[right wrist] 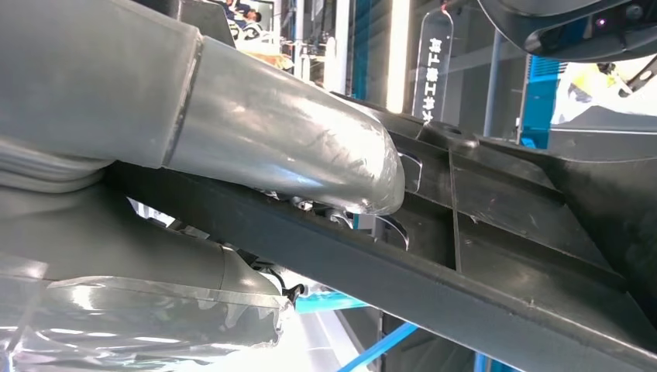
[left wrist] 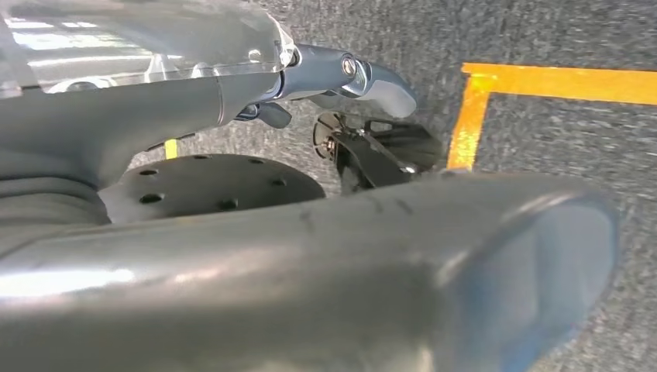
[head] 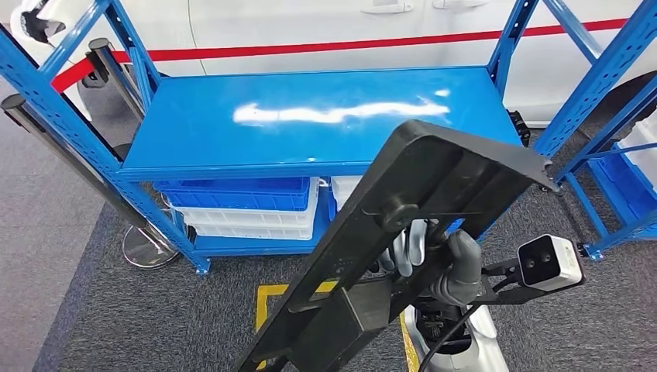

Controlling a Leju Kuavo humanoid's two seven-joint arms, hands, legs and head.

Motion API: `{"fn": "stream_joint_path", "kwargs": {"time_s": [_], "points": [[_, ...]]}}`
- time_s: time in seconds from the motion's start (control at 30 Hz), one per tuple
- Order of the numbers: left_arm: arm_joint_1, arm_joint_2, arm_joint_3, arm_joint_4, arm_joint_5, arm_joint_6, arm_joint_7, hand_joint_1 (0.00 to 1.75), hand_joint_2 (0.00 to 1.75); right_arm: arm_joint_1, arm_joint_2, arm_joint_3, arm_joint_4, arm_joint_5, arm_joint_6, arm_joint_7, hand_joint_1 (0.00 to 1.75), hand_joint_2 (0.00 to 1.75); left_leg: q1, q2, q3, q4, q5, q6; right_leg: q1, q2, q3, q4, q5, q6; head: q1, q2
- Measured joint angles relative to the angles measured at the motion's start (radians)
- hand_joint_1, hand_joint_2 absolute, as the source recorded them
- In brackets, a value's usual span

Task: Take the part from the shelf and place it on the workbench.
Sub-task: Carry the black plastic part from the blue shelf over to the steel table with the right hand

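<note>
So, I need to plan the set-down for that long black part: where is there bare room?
The blue top shelf, bordered by the blue uprights, lies bare across its whole width. The lower shelf is crowded with stacked blue and white bins. The right hand grips the black part.

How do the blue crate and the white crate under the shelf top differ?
The blue crate sits on top; the white crate lies beneath it. The blue crate matches the blue shelf; the white crate stands out against it. Both are ribbed plastic bins, stacked on the lower level behind the black part that the right hand holds.
</note>
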Motion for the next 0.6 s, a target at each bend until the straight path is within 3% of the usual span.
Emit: {"fn": "stream_joint_path", "kwargs": {"time_s": [0.07,0.1,0.2,0.27,0.33,0.37,0.4,0.43,0.5,0.57,0.6], "points": [[-0.002,0.003,-0.003,0.0,-0.002,0.0,-0.001,0.0,0.0,0.003,0.0,-0.001,-0.009,0.004,-0.002,-0.001,1.75,0.0,-0.005,-0.001,0.082,-0.129,0.01,0.011,0.001,0.0,-0.009,0.001,0.014,0.009,0.0,0.0],[-0.003,0.004,-0.005,0.0,-0.003,-0.001,-0.001,0.0,0.0,0.005,0.0,-0.002,-0.014,0.007,-0.006,-0.001,1.75,0.0,-0.009,-0.001,0.098,-0.16,0.007,0.016,0.0,0.0,-0.011,0.0,0.021,0.016,0.0,0.0],[-0.003,0.005,-0.012,0.0,-0.01,-0.003,-0.002,0.0,0.0,0.012,0.002,-0.003,-0.029,0.016,-0.018,0.0,1.75,0.0,-0.009,0.001,0.09,-0.178,0.029,0.032,-0.002,0.0,-0.017,-0.001,0.031,0.036,-0.001,0.0],[-0.005,0.006,-0.015,0.0,-0.013,-0.004,-0.002,0.0,0.0,0.017,0.003,-0.005,-0.042,0.021,-0.026,0.002,1.75,0.0,-0.004,0.005,0.074,-0.187,0.055,0.045,-0.003,0.003,-0.04,0.054,-0.031,0.045,0.0,0.0],[-0.006,0.007,-0.018,0.001,-0.014,-0.004,0.0,0.0,0.0,0.023,0.003,-0.006,-0.053,0.025,-0.032,0.004,1.75,0.0,-0.006,0.008,0.048,-0.185,0.075,0.051,-0.005,0.005,-0.077,0.176,-0.126,0.05,0.001,0.0],[-0.005,0.007,-0.019,0.001,-0.015,-0.004,0.0,0.0,0.0,0.027,0.003,-0.006,-0.056,0.026,-0.033,0.005,1.75,0.0,-0.006,0.008,0.035,-0.183,0.084,0.05,-0.006,0.005,-0.089,0.232,-0.153,0.053,0.001,0.0],[-0.005,0.007,-0.02,0.001,-0.015,-0.004,0.001,0.0,0.0,0.03,0.003,-0.006,-0.059,0.027,-0.034,0.006,1.75,0.0,-0.006,0.008,0.021,-0.18,0.092,0.049,-0.007,0.005,-0.089,0.264,-0.157,0.055,0.001,0.0],[-0.005,0.007,-0.021,0.001,-0.015,-0.004,0.003,0.0,0.0,0.031,0.003,-0.006,-0.061,0.027,-0.035,0.006,1.75,0.0,-0.006,0.008,0.007,-0.175,0.099,0.047,-0.007,0.004,-0.072,0.263,-0.144,0.056,0.001,0.0],[-0.006,0.007,-0.022,0.001,-0.015,-0.005,0.005,0.0,0.0,0.032,0.003,-0.006,-0.067,0.028,-0.035,0.009,1.75,0.0,-0.005,0.008,-0.018,-0.162,0.109,0.041,-0.01,0.004,0.015,0.153,-0.101,0.054,0.001,0.0],[-0.006,0.007,-0.024,0.001,-0.015,-0.005,0.007,0.0,0.0,0.031,0.003,-0.006,-0.076,0.028,-0.036,0.015,1.75,0.0,-0.007,0.007,-0.037,-0.149,0.118,0.031,-0.007,0.006,0.096,0.032,-0.089,0.044,0.001,0.0],[-0.006,0.007,-0.025,0.001,-0.014,-0.005,0.007,0.0,0.0,0.031,0.003,-0.006,-0.078,0.028,-0.038,0.017,1.75,0.0,-0.008,0.006,-0.041,-0.145,0.122,0.026,-0.004,0.007,0.111,0.004,-0.093,0.038,0.001,0.0]]}}
